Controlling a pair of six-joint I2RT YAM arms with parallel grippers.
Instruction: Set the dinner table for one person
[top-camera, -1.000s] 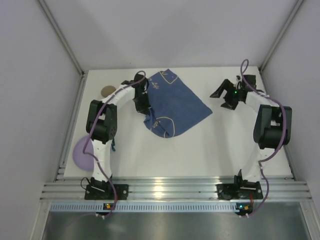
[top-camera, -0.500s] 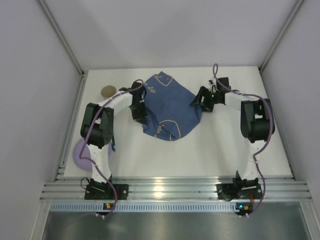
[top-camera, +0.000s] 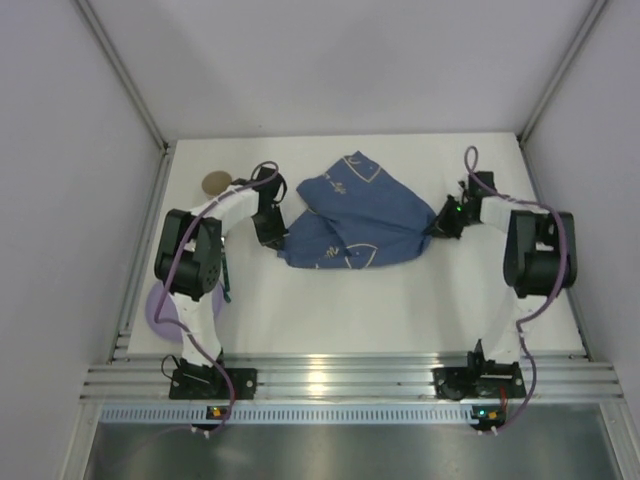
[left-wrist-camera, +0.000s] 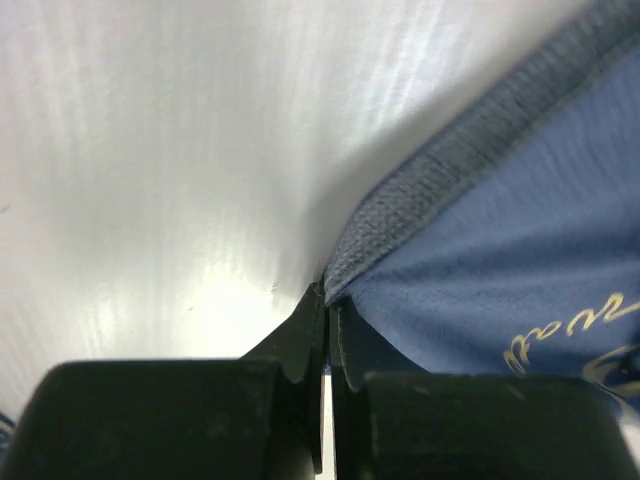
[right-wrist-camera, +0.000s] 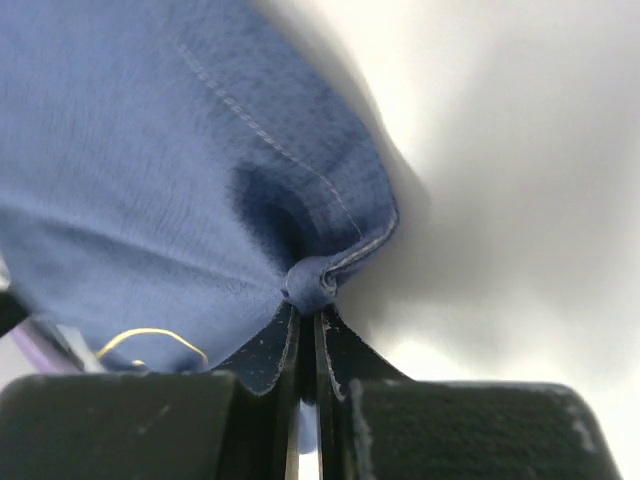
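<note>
You are early in the job. Your left hand (top-camera: 272, 231) is pressed together on the left hem of the dark blue placemat (top-camera: 352, 225); the left wrist view shows the fingers pinching the hem right at the cloth's edge. Your right hand (top-camera: 441, 221) is likewise closed, with the right corner of the cloth gathered into a small knot between its fingertips. The placemat hangs between the two hands across the far middle of the white desk (top-camera: 400, 300). It is not flat: it lies in overlapping folds, with part of it doubled over itself.

So the mat is gripped at both ends but not yet spread, and I judge that laying it out smooth is the step in hand. Everything else is left to do. A lilac plate (top-camera: 158, 306) sits at the desk's near left edge, partly hidden by your left arm and well apart from the mat. A small round brown disc (top-camera: 215, 183) lies at the far left. Teal-handled cutlery lies beside your left arm, near the plate; no cup shows in any view.
</note>
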